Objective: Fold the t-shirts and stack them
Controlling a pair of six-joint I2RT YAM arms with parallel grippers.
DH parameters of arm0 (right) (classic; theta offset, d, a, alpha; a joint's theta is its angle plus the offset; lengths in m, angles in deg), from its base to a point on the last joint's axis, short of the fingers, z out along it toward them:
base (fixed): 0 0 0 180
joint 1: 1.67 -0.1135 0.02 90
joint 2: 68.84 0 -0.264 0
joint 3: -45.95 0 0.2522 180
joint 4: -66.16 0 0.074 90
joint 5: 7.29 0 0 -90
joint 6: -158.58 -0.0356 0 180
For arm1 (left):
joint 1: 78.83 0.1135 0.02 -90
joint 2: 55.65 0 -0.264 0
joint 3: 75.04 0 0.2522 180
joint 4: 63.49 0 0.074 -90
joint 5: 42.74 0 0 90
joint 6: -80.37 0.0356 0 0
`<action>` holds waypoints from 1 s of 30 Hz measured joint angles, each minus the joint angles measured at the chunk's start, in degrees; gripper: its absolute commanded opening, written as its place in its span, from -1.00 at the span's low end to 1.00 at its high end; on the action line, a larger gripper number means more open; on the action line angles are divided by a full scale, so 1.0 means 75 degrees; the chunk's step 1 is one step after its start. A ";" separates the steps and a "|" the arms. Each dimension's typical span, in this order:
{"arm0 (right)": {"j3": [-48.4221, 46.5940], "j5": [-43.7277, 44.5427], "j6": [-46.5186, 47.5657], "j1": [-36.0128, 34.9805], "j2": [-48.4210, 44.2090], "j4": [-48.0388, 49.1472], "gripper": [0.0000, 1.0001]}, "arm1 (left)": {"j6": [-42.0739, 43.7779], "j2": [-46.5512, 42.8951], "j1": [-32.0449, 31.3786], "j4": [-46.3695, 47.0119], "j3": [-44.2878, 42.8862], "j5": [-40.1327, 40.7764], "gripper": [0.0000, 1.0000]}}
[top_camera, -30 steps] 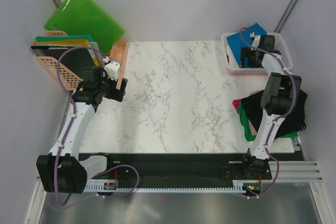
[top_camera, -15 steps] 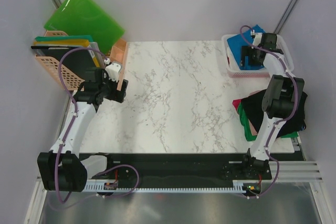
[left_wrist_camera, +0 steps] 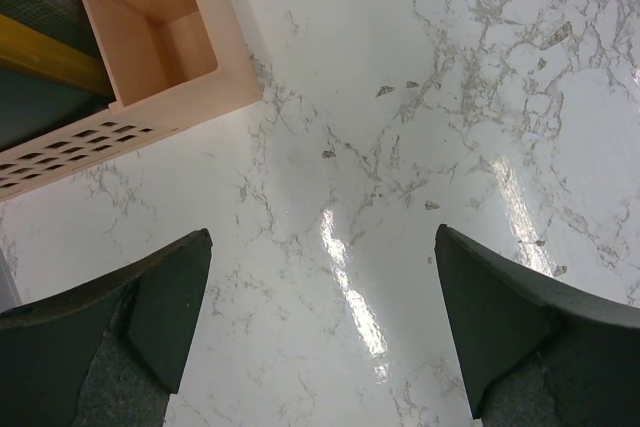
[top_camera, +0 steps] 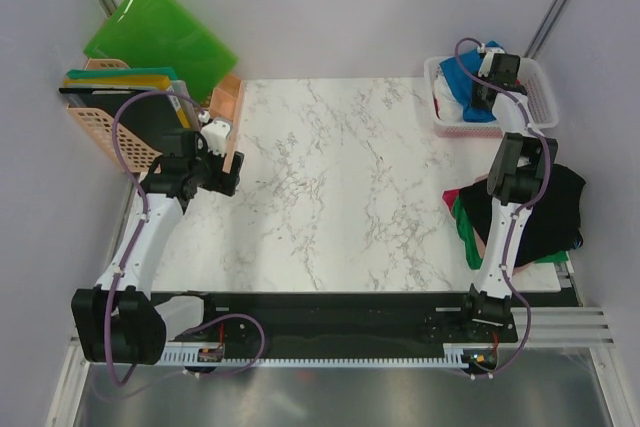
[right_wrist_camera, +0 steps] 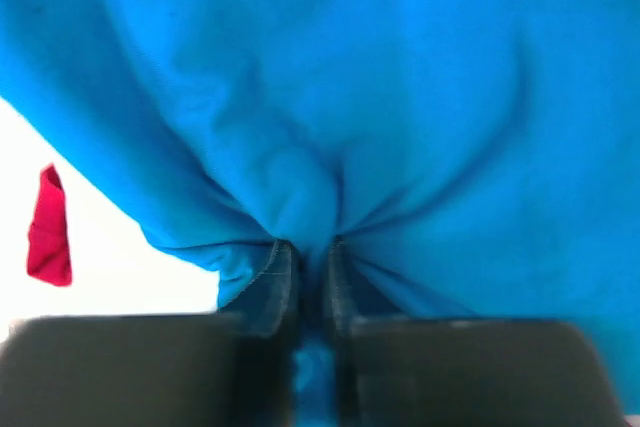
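In the white plastic lattice basket (top_camera: 437,127) at the table's far right corner, the right gripper (right_wrist_camera: 310,247) is pinched tight on a fold of the bright blue cloth t-shirt (right_wrist_camera: 400,97). The left gripper (left_wrist_camera: 320,247) hangs over the white marbled tabletop (left_wrist_camera: 400,147) beside a peach plastic crate (left_wrist_camera: 150,37), jaws wide apart, holding nothing.

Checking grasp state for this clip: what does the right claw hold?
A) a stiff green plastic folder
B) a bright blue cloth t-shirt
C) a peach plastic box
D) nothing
B: the right wrist view shows the right claw pinching a gathered fold of the bright blue cloth t-shirt between its narrowed fingers.
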State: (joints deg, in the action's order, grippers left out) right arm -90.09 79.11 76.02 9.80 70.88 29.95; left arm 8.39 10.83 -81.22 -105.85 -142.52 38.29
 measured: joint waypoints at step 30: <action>0.2340 -0.3864 0.0332 -0.0248 -0.6712 -0.0691 -1.00 | 0.0006 0.0146 0.0000 0.0017 0.0221 -0.0277 1.00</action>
State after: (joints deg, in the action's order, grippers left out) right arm -72.54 50.13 78.51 7.94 20.55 24.77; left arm 8.44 11.92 -81.22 -105.72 -140.86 36.22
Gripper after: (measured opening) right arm 0.044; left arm 0.997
